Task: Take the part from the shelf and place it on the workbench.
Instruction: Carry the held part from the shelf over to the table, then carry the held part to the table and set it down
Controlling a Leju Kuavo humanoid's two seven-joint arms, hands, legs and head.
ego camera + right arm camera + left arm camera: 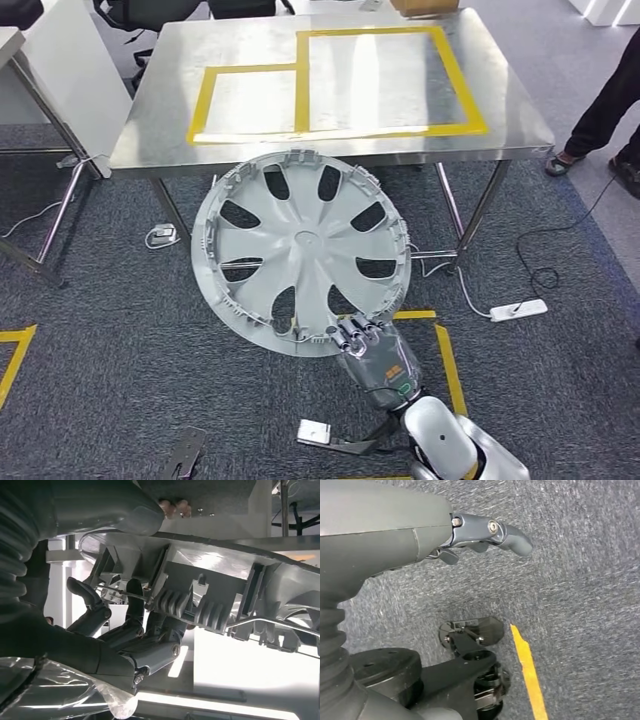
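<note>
A steel workbench (151, 125) marked with yellow tape rectangles (302, 75) stands on grey carpet (98, 380).

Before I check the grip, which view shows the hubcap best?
The head view: the whole hubcap shows, held at its near rim by the right hand. The right wrist view shows its ribbed underside close up.

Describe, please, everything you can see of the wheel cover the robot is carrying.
The wheel cover is a round, silver-grey disc that looks like plastic, with broad spokes, dark openings between them and small clips around its rim. It is tilted, carried above the carpet just in front of the steel workbench. The right hand grips its near rim; nothing else touches it.
</note>
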